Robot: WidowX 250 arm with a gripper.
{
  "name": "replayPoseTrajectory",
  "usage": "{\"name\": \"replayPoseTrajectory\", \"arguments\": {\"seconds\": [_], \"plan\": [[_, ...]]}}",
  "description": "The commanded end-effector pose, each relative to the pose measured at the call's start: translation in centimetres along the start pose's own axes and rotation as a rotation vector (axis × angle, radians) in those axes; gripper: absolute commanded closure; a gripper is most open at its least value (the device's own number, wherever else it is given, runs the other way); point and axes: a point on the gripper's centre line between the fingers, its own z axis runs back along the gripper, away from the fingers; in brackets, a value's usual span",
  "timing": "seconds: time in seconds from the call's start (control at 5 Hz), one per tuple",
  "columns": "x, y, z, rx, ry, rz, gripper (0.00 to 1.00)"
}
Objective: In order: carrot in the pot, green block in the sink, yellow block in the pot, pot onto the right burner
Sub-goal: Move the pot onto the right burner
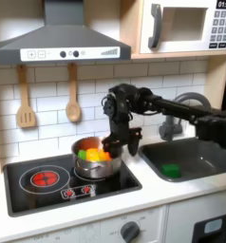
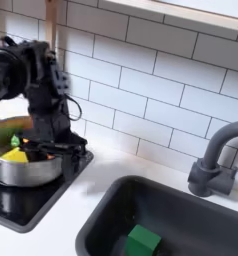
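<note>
The shiny steel pot (image 1: 96,164) (image 2: 25,167) is over the right side of the black stovetop (image 1: 48,188) in the first exterior view. Inside it lie the yellow block (image 1: 90,153) (image 2: 15,155) and the orange carrot (image 1: 103,155) (image 2: 34,154). My gripper (image 1: 123,145) (image 2: 57,150) reaches down from the dark arm and is open around the pot's rim, on the side nearest the sink. The green block (image 1: 171,171) (image 2: 143,241) lies on the floor of the dark grey sink (image 1: 202,152) (image 2: 206,215). The pot rests on the stove.
A red-ringed burner (image 1: 46,177) glows on the stovetop's left in the first exterior view. Two wooden utensils (image 1: 26,100) hang on the tiled wall under the range hood (image 1: 63,43). The arched faucet (image 1: 186,100) (image 2: 217,160) stands behind the sink. A microwave (image 1: 186,26) sits above.
</note>
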Motion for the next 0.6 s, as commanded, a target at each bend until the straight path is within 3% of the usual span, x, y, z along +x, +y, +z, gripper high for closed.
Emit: {"name": "replayPoseTrajectory", "arguments": {"seconds": [0.0, 0.2, 0.4], "plan": [[-0.3, 0.8, 4.3, -0.030, -0.084, 0.031, 0.00], [-1.5, 1.1, 5.9, -0.022, -0.121, 0.030, 0.00], [-3.0, 1.9, 6.8, 0.003, -0.149, 0.040, 0.09]]}}
